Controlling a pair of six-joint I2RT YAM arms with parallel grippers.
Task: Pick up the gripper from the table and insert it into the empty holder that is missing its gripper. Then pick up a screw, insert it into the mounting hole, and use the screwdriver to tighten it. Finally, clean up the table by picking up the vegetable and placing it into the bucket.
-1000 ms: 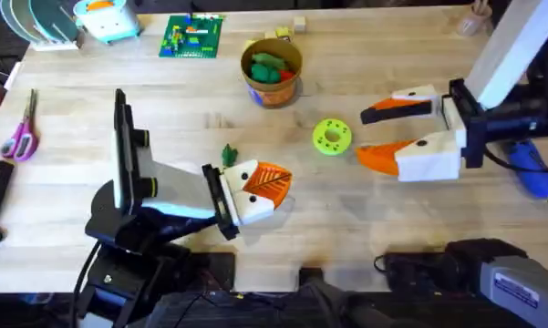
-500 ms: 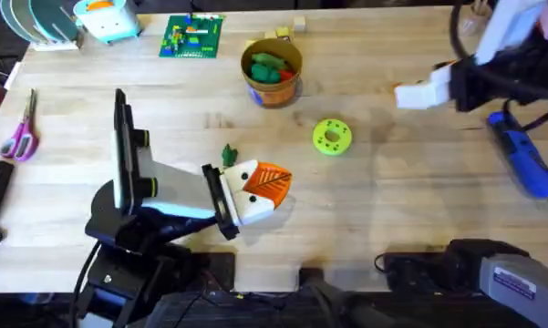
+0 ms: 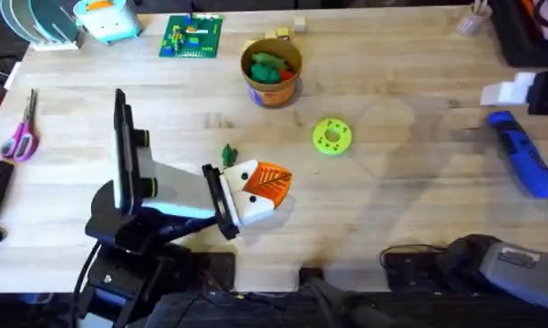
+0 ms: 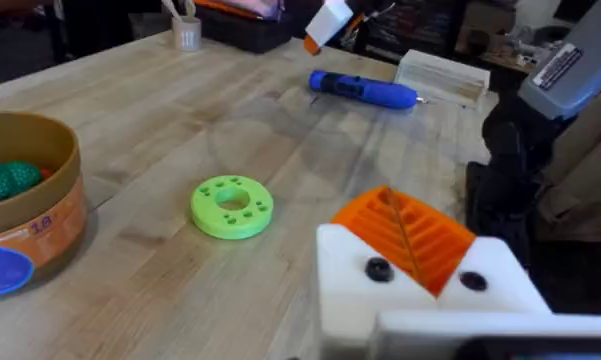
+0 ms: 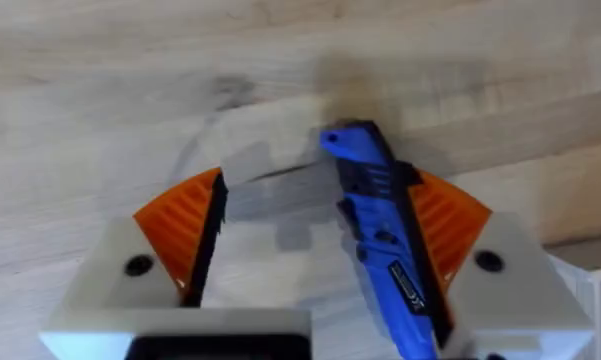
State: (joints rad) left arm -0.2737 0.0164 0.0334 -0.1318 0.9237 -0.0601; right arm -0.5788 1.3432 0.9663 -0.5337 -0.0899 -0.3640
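A round yellow-green disc [image 3: 332, 136] with small holes lies flat near the middle of the wooden desk [image 3: 392, 210]. At the far edge, left of centre, a green brick plate [image 3: 192, 36] carries a few coloured bricks. A few small pale wooden cubes [image 3: 290, 30] sit just right of it. At the far left corner stands a light blue and white toy with an orange top [image 3: 107, 18], beside a white rack of discs [image 3: 38, 23]. Pink-handled scissors [image 3: 21, 132] lie near the left edge. A small clear cup [image 3: 472, 18] stands at the far right.
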